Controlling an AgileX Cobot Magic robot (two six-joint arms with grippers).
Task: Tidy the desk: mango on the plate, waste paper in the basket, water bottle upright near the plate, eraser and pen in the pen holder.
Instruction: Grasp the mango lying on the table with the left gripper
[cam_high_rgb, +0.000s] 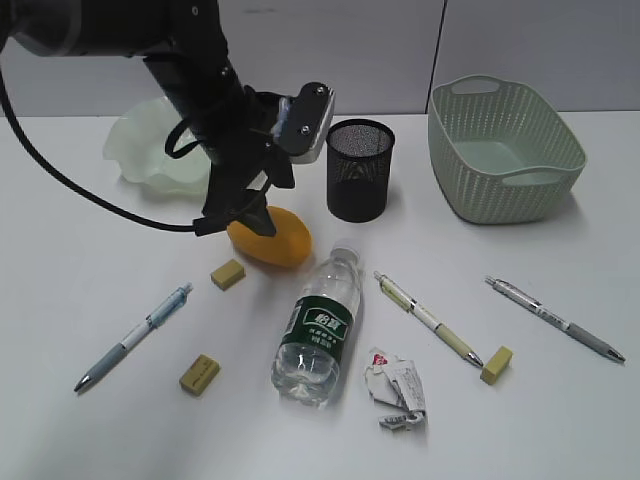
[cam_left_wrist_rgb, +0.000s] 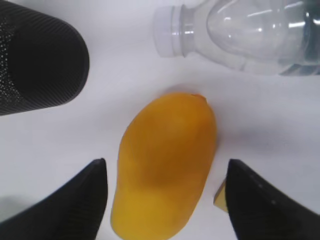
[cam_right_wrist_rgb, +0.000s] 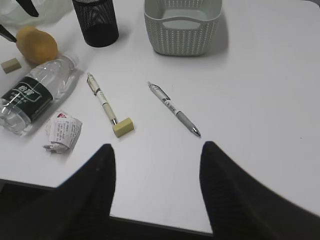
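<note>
White counter (cam_high_rgb: 100, 420), nothing tidied yet: mango (cam_high_rgb: 270, 238) mid-counter between spread left hand (cam_left_wrist_rgb: 165, 200) fingers, ungripped; right hand (cam_right_wrist_rgb: 157, 195) open, idle near front edge.

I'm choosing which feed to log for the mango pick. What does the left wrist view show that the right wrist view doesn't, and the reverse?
Only the left wrist view shows the open left gripper straddling the mango, fingers apart from its sides.

Only the right wrist view shows the basket, two pens, the waste paper, the bottle's green label and the open right gripper, far from everything.

Both show the mango, the water bottle and the pen holder.
</note>
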